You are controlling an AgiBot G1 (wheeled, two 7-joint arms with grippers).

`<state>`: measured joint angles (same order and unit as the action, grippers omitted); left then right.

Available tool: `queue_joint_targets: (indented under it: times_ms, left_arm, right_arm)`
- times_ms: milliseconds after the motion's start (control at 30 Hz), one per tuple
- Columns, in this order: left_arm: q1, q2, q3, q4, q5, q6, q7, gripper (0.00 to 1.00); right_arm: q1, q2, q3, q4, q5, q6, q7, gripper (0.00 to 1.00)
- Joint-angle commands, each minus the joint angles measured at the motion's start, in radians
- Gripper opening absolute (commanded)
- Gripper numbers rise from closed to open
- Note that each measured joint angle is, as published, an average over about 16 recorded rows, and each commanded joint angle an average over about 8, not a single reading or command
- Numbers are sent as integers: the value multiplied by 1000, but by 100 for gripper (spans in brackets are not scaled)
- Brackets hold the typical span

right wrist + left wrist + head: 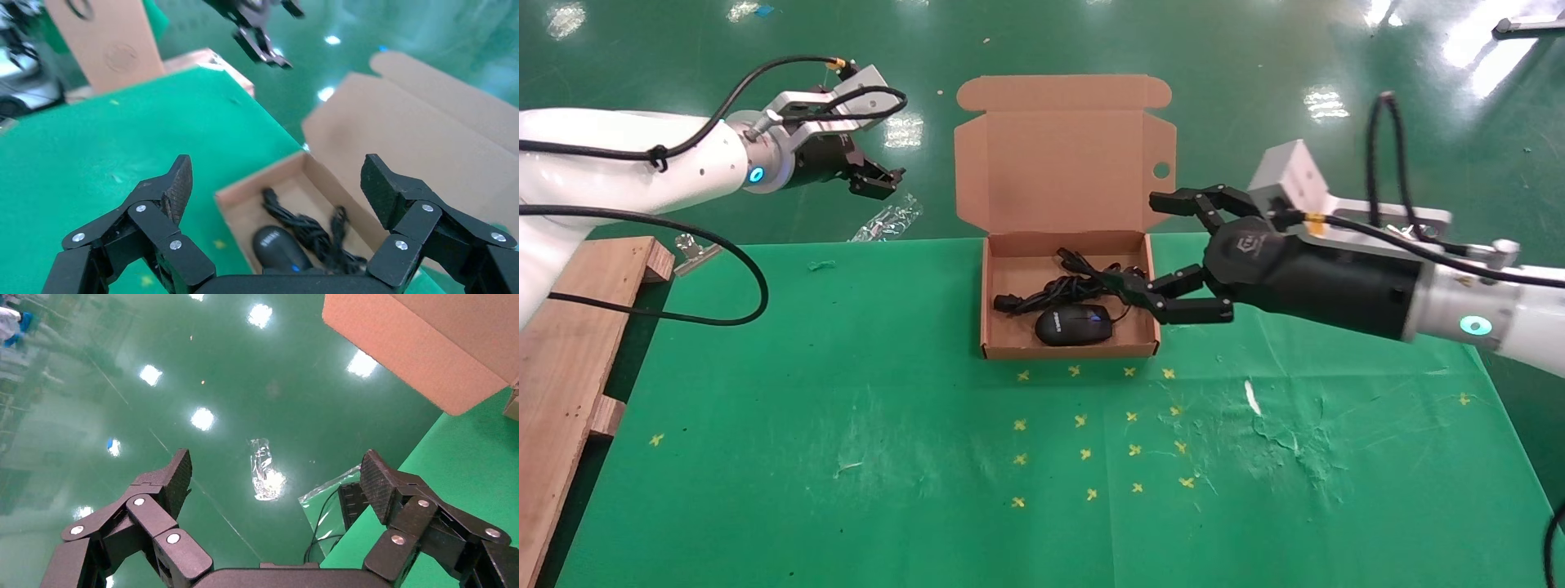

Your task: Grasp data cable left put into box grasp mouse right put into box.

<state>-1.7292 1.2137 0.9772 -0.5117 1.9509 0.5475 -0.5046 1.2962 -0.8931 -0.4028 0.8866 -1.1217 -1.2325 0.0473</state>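
The brown cardboard box [1068, 349] stands open on the green table, its tall lid [1062, 171] upright behind it. Inside lie the black mouse [1073, 325] at the front and the black data cable [1062, 287] bundled behind it. My right gripper [1152, 253] hovers open just beyond the box's right wall, holding nothing. In the right wrist view that gripper [276, 174] frames the mouse [278, 248], the cable [309, 226] and the box rim [257, 187]. The left gripper [878, 181] hangs open and empty past the table's far left edge, left of the lid; the left wrist view shows it [275, 471] over the floor.
A wooden pallet [568, 351] borders the table's left side, with a metal clip [695, 249] near its far corner. A clear plastic bag [888, 219] lies at the table's far edge, under the left gripper. Yellow cross marks [1091, 425] dot the cloth in front of the box.
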Motion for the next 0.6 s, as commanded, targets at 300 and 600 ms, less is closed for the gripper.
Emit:
queue_joint_targets:
  times_ms: [300, 600]
  left_arm:
    - [39, -36, -42, -46, -73, 56, 19, 100]
    - [137, -126, -146, -162, -256, 199, 66, 100]
  right_arm:
    - [-82, 104, 46, 147, 145, -97, 52, 100]
    - [-156, 198, 87, 280, 275, -185, 99, 100]
